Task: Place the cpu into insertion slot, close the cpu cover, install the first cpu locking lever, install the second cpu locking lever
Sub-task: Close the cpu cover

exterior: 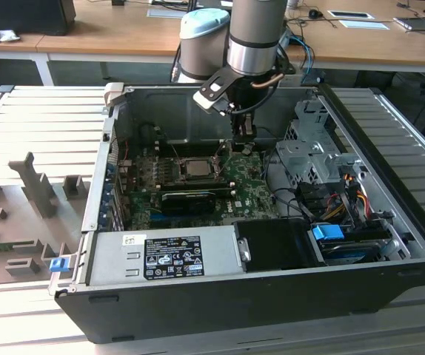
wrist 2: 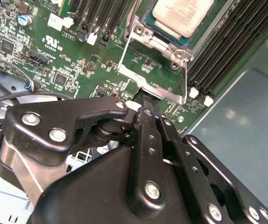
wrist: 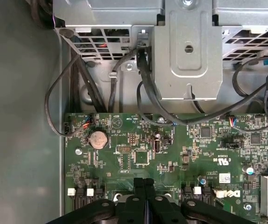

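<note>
One case holds one motherboard, one cpu, one cover, one power supply at six o'clock from the cpu, and one drive cage at three o'clock. The board carries one coin cell and four white latches. One arm, one gripper. One blue clip at eight o'clock.

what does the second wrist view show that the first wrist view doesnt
Second wrist view: the silvery square cpu seated in the grey-rimmed insertion slot, with the thin silver-grey cpu cover frame open off it and the black gripper at its edge. First wrist view: a round silver coin battery and a grey metal drive cage with black cables. Both: the green motherboard and the gripper, fingers together.
</note>
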Robot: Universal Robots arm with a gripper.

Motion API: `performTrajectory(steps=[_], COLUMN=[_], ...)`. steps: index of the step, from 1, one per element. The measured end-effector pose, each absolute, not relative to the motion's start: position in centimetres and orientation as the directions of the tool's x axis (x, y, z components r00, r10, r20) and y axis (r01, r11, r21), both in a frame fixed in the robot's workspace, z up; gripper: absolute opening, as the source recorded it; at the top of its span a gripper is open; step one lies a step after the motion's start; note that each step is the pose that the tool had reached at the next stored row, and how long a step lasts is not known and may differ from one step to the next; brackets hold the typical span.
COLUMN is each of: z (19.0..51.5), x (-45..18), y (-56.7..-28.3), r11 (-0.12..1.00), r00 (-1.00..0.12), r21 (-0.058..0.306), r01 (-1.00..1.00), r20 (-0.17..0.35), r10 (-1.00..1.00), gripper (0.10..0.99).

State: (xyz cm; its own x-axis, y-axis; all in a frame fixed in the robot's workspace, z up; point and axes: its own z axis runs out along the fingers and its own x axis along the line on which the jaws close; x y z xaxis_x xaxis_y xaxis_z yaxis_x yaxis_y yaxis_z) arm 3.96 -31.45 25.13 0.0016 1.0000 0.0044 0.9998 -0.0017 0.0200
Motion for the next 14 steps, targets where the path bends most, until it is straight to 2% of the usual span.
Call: performTrajectory(steps=[14], z=[25.13], x=[3.60], y=[-31.45], r11=[-0.002], r00=[0.002], r21=[0.020], r01=[1.000], r20=[0.004], r10=[1.000], gripper=[0.106])
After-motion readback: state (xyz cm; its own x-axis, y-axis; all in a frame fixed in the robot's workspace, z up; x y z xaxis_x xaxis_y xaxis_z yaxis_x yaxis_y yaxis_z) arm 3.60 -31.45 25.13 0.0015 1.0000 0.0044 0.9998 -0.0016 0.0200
